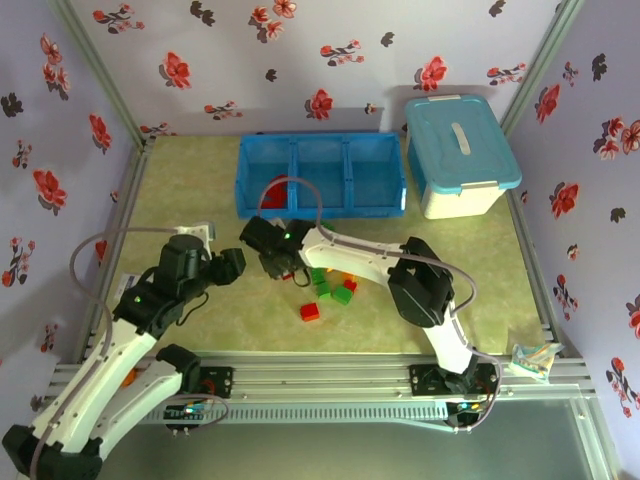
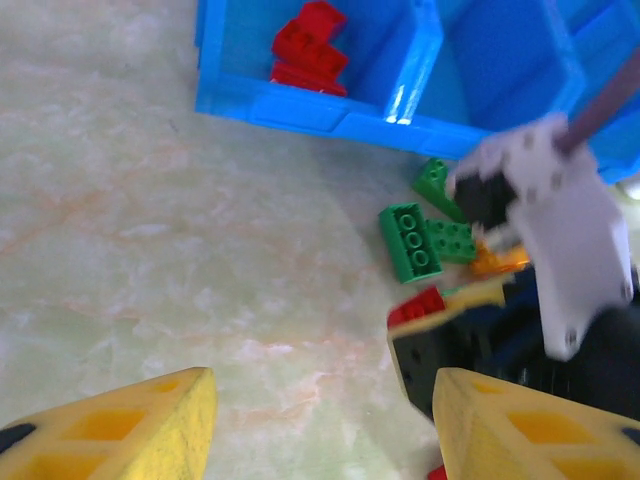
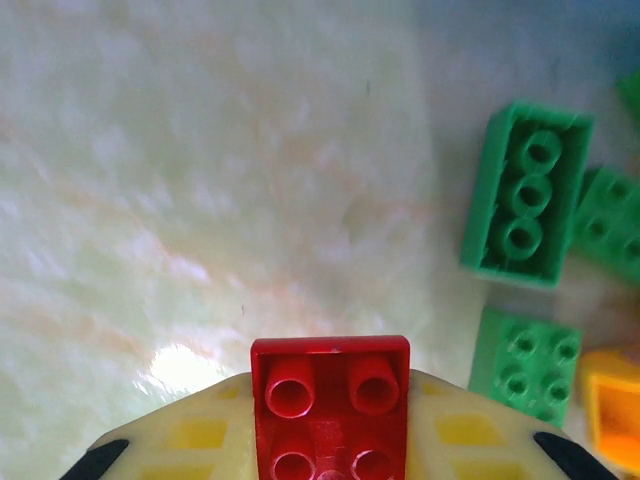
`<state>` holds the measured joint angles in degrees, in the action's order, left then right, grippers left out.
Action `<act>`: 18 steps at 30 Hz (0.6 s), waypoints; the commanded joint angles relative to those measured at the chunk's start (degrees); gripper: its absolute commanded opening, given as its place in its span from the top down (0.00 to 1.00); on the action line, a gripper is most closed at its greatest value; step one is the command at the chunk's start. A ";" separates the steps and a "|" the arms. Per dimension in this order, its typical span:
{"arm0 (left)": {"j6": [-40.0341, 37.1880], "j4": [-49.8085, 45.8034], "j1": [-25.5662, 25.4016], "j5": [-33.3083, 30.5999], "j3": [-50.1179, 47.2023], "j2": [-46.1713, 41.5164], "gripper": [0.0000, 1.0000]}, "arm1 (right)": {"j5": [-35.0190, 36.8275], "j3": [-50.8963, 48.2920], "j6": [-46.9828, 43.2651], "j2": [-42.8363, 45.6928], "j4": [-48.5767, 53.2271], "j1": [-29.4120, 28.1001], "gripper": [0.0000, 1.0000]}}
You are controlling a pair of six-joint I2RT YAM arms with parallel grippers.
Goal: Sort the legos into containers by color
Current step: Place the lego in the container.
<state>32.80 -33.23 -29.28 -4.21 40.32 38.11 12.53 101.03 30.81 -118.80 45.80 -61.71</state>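
Red lego [image 3: 330, 385], apparently in the right end effector's [image 3: 330, 420] narrow grip, green legos [image 3: 525, 195] just beside

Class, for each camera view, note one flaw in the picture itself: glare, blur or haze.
Top external: pale, hazy, low contrast. Left wrist: glare streak on the blue tray, white arm casing smeared. Right wrist: bright glare on the table beside the red brick.

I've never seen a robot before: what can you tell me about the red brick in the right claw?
The red brick is glossy plastic, square, with four round studs, two by two, facing the wrist camera. It sits pinched between the yellow pads of the right claw, pale marbled table behind it, green bricks nearby but apart.
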 commanded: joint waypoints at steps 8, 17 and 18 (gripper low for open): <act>-0.02 -0.62 -0.69 0.86 -0.51 -1.81 0.41 | 1.62 21.13 -12.73 -6.67 1.83 9.05 0.72; 0.68 -0.14 -1.65 1.20 -1.76 -2.24 0.41 | 1.59 37.82 -15.10 -18.25 1.61 12.56 0.71; 0.84 0.31 -1.79 1.28 -2.13 -2.31 0.41 | 1.39 37.98 -14.98 -18.83 0.32 12.68 0.71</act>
<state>32.82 -33.50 -30.44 -3.79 39.05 36.64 13.96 136.49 17.30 -135.44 46.61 -48.95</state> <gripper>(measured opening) 0.593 0.292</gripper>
